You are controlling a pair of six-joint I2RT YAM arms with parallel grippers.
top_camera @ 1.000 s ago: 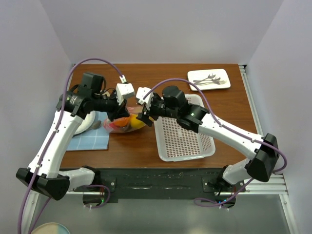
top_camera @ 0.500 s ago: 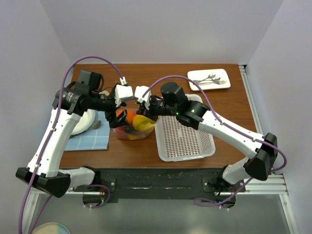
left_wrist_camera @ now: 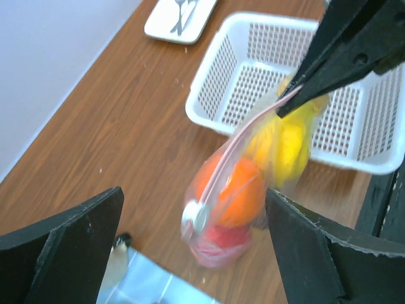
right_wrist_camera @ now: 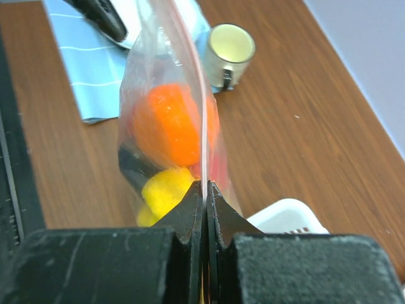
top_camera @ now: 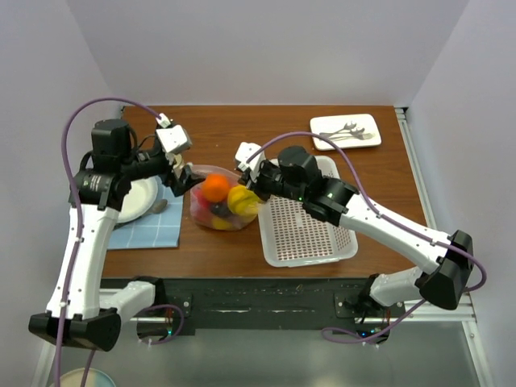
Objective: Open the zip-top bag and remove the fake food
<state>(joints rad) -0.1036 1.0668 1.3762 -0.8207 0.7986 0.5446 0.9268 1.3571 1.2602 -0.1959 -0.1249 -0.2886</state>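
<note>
My right gripper was clamped tight on the pink zip strip at the right end of the zip-top bag, holding that edge up so the bag hung below it and the fake food sagged to the bottom. The bag sat between the blue cloth on its left and the white basket on its right, its underside seemingly on the table. Through the clear plastic I could see an orange ball, a yellow piece and something red beneath. My left gripper stood wide open just left of the bag, holding nothing, its jaws facing the strip's free end. I judged it was drawing back from that end; whether the zip was parted, I could not tell.
</note>
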